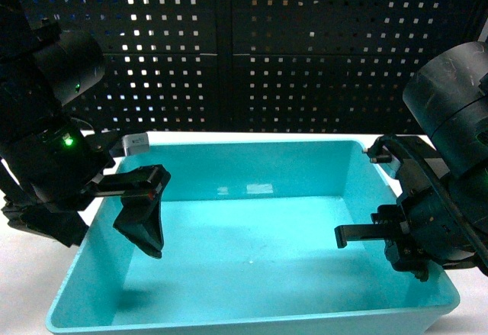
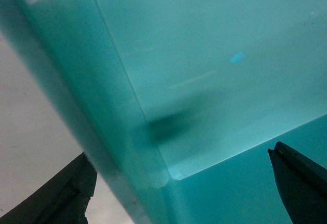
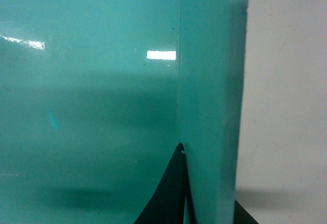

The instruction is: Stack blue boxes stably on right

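Left gripper (image 1: 122,198) straddles the tub's (image 1: 252,323) left wall with jaws spread, one finger (image 2: 301,183) inside and one outside; right gripper (image 1: 427,232) straddles the right wall, inner finger (image 3: 171,193) against the wall and jaws apparently closed on it. Step in hand, as I judge it: two-armed grasp of the tub, which sits close before the robot on the table (image 1: 19,251); next the left must close, then both lift level and carry right. Count: one tub, two grippers.
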`<state>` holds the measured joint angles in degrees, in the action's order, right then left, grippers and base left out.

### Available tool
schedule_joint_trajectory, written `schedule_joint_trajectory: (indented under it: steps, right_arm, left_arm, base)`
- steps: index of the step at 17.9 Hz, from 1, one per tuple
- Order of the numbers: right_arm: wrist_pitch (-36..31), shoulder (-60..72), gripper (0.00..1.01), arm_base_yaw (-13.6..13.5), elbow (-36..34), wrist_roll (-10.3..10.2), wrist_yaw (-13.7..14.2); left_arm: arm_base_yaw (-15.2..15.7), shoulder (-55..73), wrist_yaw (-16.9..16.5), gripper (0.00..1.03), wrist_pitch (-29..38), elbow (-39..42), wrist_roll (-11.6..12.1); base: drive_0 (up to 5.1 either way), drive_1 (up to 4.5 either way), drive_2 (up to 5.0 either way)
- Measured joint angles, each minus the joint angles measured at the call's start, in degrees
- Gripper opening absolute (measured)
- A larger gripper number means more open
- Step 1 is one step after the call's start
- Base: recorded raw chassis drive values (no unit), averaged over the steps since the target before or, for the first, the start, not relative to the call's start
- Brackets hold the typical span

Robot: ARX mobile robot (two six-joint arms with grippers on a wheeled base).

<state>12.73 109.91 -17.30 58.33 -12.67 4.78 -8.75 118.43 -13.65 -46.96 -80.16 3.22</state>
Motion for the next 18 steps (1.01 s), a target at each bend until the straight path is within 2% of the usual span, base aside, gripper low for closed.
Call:
schedule_joint_trajectory:
  steps: [5,6,7,9,10,12,13,14,16,18]
  right_arm:
    - [0.00,0.00,0.02,0.00,0.00,0.00,0.04]
    - [0.00,0.02,0.02,0.00,0.00,0.00,0.04]
    - [0.00,0.02,0.02,0.00,0.00,0.00,0.02]
    - [0.00,0.00,0.02,0.00,0.00,0.00,0.04]
    - [0.09,0.00,0.02,0.07,-0.02,0.00,0.20]
    - [0.15,0.00,0.02,0.11,-0.02,0.02,0.39]
    - [0.17,0.00,0.02,0.11,-0.02,0.02,0.42]
    - [0.26,0.00,0.02,0.11,-0.02,0.04,0.39]
    - [0.26,-0.09,0.02,0.04,-0.02,0.02,0.39]
    - [0.28,-0.15,0.02,0.04,-0.02,0.02,0.33]
  left_arm:
    - [0.02,0.24,0.33,0.98,0.92,0.00,0.00]
    - [-0.02,0.24,0.15,0.93,0.79,0.00,0.11]
    - [-0.07,0.24,-0.11,0.88,0.72,0.00,0.15]
    - [-0.66,0.11,-0.66,0.68,0.33,0.00,0.15]
    - [-0.98,-0.09,-0.39,0.41,0.09,0.04,0.07]
    - [-0.94,-0.28,0.37,0.26,0.55,0.39,0.00]
    - [-0.94,-0.66,1.18,0.16,0.72,1.05,0.00]
    - [-0.90,-1.16,1.73,0.08,1.03,1.84,-1.03]
    - [-0.90,-1.75,2.49,0.02,1.44,2.58,-3.32]
    - [-0.90,-2.47,2.73,0.02,2.01,3.65,-4.52]
  base:
    - [0.0,0.00,0.0]
    - [0.0,0.00,0.0]
    - [0.0,0.00,0.0]
    - [0.0,0.00,0.0]
    - [0.0,0.00,0.0]
    - [0.0,0.00,0.0]
    - [0.0,0.00,0.0]
    - [0.0,0.00,0.0]
    - [0.0,0.00,0.0]
    - [0.0,0.00,0.0]
